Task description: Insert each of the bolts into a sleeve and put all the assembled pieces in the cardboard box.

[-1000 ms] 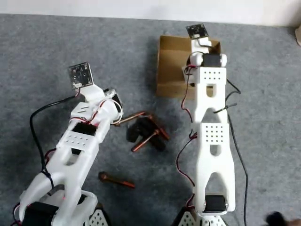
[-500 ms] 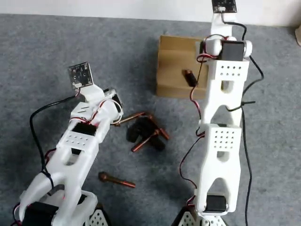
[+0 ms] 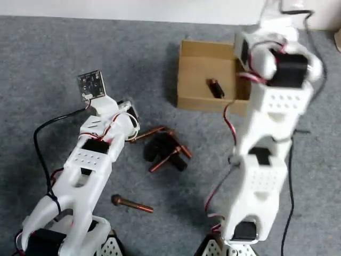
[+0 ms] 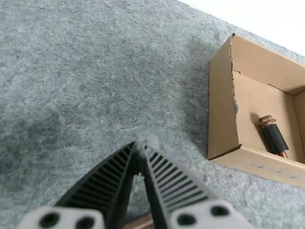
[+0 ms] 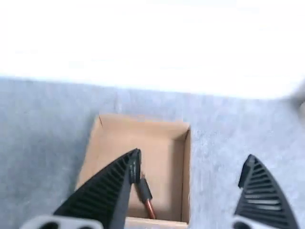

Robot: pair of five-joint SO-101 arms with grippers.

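Note:
The cardboard box (image 3: 197, 98) stands at the back of the carpet with one assembled bolt-and-sleeve piece (image 3: 215, 88) lying in it. The same piece (image 5: 144, 191) lies below my right gripper (image 5: 193, 157), which hangs open and empty high above the box. My left gripper (image 4: 141, 145) is shut, tips together, low over the carpet to the left of the box (image 4: 221, 109). A copper bolt (image 3: 150, 133) lies right beside it. Two black sleeves (image 3: 160, 144) and more bolts (image 3: 165, 159) lie in a pile between the arms. One bolt (image 3: 132, 204) lies alone nearer the front.
Grey carpet covers the table. A pale wall strip runs along the far edge behind the box. The right arm (image 3: 272, 138) rises tall at the right of the pile.
My right arm has lifted up and back out of the box, leaving the assembled piece lying inside. The left arm has not moved.

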